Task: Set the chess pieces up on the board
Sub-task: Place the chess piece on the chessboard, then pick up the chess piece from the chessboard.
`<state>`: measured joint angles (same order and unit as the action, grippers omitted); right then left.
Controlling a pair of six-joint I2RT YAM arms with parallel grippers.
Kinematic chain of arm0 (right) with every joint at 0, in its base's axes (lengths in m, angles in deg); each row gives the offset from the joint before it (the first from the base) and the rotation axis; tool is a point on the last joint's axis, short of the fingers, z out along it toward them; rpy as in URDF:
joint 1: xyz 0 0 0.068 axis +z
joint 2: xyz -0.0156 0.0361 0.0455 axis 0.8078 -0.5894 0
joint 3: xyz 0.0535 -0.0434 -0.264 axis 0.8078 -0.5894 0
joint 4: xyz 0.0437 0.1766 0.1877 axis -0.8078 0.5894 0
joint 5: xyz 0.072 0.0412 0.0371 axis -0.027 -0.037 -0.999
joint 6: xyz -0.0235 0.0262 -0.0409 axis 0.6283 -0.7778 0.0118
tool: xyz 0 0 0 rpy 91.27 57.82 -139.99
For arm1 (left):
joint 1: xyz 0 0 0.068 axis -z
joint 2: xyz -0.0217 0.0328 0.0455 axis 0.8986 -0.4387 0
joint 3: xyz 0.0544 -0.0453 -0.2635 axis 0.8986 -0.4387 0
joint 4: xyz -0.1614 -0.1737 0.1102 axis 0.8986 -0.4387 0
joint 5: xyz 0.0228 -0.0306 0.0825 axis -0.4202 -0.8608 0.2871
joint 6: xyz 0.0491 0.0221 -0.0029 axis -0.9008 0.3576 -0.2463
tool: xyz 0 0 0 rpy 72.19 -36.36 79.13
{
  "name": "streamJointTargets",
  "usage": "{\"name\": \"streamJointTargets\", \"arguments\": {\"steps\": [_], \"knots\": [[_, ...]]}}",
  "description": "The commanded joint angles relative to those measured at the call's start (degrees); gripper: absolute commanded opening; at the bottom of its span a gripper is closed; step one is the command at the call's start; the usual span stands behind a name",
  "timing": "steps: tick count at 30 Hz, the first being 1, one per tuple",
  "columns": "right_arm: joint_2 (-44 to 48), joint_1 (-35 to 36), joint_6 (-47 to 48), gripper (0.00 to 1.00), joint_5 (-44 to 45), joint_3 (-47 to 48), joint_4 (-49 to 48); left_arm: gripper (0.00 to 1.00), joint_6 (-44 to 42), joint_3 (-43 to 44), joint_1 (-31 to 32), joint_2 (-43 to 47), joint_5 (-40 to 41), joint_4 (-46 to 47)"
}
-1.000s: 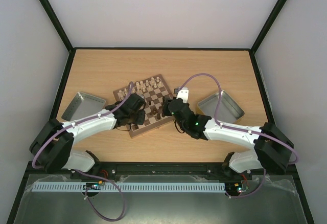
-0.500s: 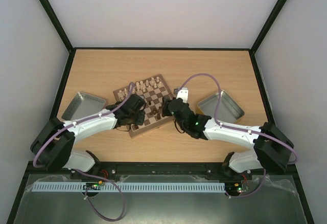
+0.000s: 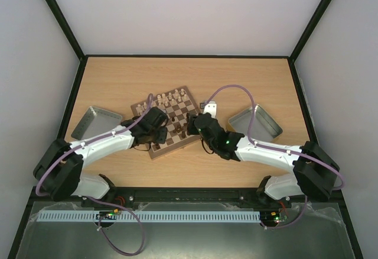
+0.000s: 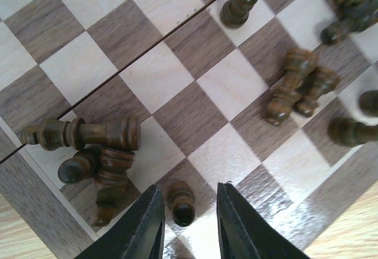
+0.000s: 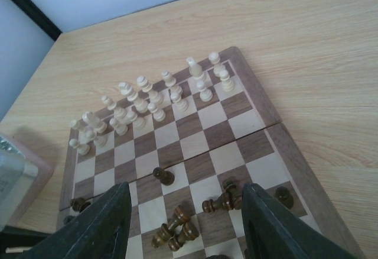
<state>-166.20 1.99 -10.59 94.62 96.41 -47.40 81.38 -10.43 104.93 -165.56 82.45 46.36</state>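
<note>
Left end effector (image 4: 189, 193) hangs low over a corner of the board (image 4: 158, 75), its two dark fingers (image 4: 147, 226) slightly parted on either side of a dark brown pawn (image 4: 181, 203). A sliver of board shows between the pawn and each finger, so nothing is pinched. The pawn is just inside the board's border. Beside it, toward the same corner, a heap of toppled dark pieces (image 4: 97, 152) lies touching and partly stacked. Further in from that corner, two more fallen dark pieces (image 4: 295, 87) lie pressed together, and a single dark piece (image 4: 239, 3) is on a light square beyond them.

The right end effector (image 5: 188, 197) is above the board's near half with its fingers spread wide — nothing sits between them and they touch no piece. From its camera, the cream pieces (image 5: 150, 102) stand upright in two rows along the board's far edge. One lone dark piece (image 5: 163, 176) stands by the board's centre fold; the other dark ones are scattered over the near half, some upright, some on their sides.

Seen from above, the board sits skewed on the wooden surface (image 3: 236, 81), with both arms reaching in to its near side. A left tray (image 3: 94, 122) and a right tray (image 3: 255, 123) lie on either side of the board, well apart from it.
</note>
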Motion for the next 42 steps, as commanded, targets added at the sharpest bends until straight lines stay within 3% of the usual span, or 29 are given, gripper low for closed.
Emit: {"name": "streamJointTargets", "arguments": {"steps": [1, 5, 12, 20, 25, 33, 42], "knots": [[-1.99, -1.02, 1.93, 0.51, -4.84, 3.87, 3.50, 0.30, 1.14, 2.87, -1.83, 3.55, -1.44, -0.31], [-8.10, -2.64, 3.64, 0.50, -11.86, 12.25, 10.59, 0.34, 2.86, 3.57, -4.98, 7.99, -2.10, 1.14], [-21.84, -2.95, 7.56, 0.51, -14.42, 28.27, 24.36, 0.44, 5.48, 1.95, -10.18, 23.29, 3.61, -0.21], [-33.11, -2.96, 6.41, 0.45, -16.36, 36.46, 32.65, 0.52, 4.82, -0.91, -12.10, 37.39, 8.74, -3.10], [-36.31, -2.96, 6.60, 0.37, -15.43, 39.51, 33.80, 0.52, 3.96, -1.71, -12.19, 38.30, 8.63, -3.25], [-39.88, -2.97, 8.47, 0.35, -10.27, 44.43, 34.86, 0.52, 3.27, -1.86, -12.21, 37.55, 7.64, -2.71], [-41.82, -2.95, 8.35, 0.26, -8.63, 45.41, 35.64, 0.52, 3.27, -2.80, -12.21, 37.64, 7.50, -2.80]]}}
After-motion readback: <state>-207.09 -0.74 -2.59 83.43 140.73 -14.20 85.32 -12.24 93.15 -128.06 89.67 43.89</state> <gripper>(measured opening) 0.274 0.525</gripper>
